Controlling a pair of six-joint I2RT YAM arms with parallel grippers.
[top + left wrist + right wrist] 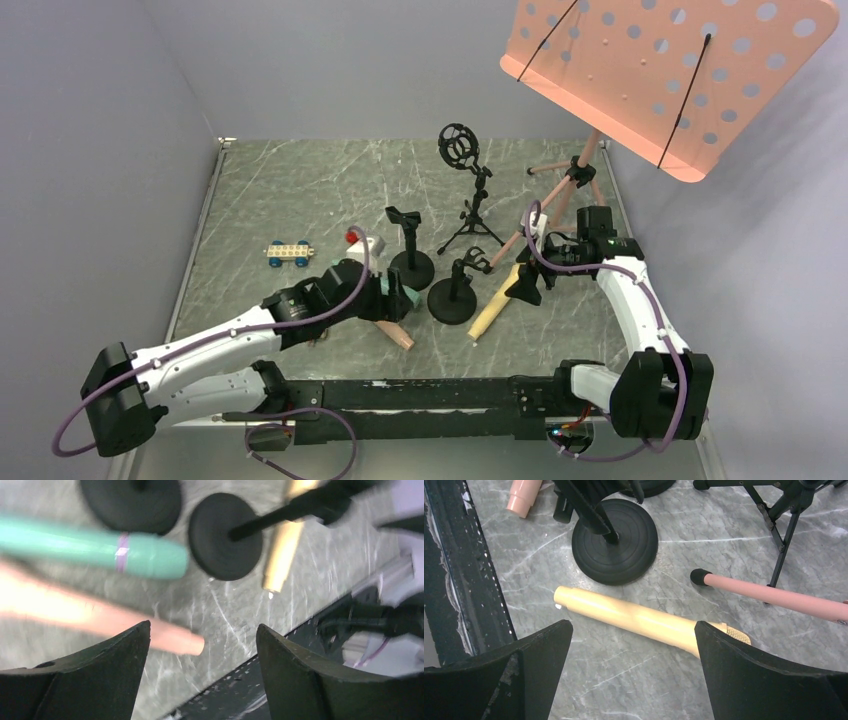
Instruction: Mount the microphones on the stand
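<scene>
Three microphones lie on the marble table near the front. The teal one (100,550) and the salmon-pink one (100,615) lie side by side under my left gripper (202,630), which is open; the pink tip pokes past its left finger, not gripped. The pale yellow microphone (639,620) lies just beyond my open right gripper (634,630), nothing between its fingers. Two round-based stands (411,268) (452,300) carry empty clips. A tripod stand (472,225) bears a shock mount. From above, the left gripper (380,305) is over the pink microphone (400,338), and the right gripper (522,285) is by the yellow microphone (495,310).
A pink music stand (660,70) towers at the back right, one leg (774,595) reaching near the yellow microphone. A small toy block car (288,252) and a red-and-white piece (362,240) sit at the left. The black base rail (420,395) runs along the front edge.
</scene>
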